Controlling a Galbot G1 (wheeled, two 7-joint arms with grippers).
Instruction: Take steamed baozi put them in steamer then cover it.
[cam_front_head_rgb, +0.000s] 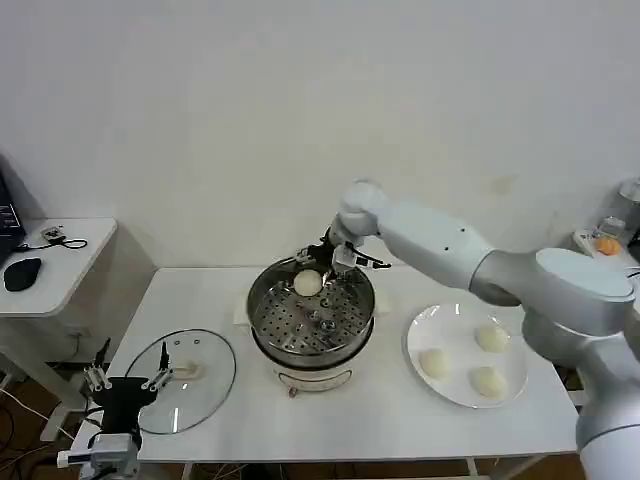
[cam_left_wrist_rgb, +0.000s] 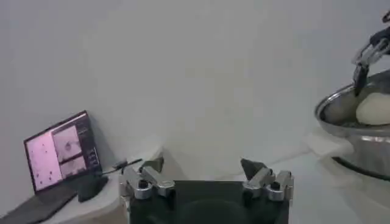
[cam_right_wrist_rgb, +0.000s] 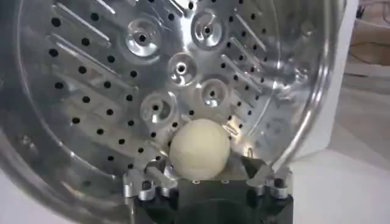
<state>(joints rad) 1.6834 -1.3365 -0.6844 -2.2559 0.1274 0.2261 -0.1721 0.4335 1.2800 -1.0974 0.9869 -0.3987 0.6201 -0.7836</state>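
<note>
- A white table stands against a plain white wall, with a side desk off to my left.
- My left gripper hangs idle at the table's near left edge, fingers spread and empty, well above the level of the cover, which lies flat on the table.
- The steamer sits mid-table, its perforated tray bare but for one bun near the far rim.
- My right gripper reaches over that far rim; its fingers stand spread on either side of the bun, which looks to be resting on the tray.
- To do this release well, I judge I should lift straight up so neither finger drags the bun, and clear the rim before swinging away.
- Right of the steamer, a plate holds three more buns, so later ones need room left on the tray.
</note>
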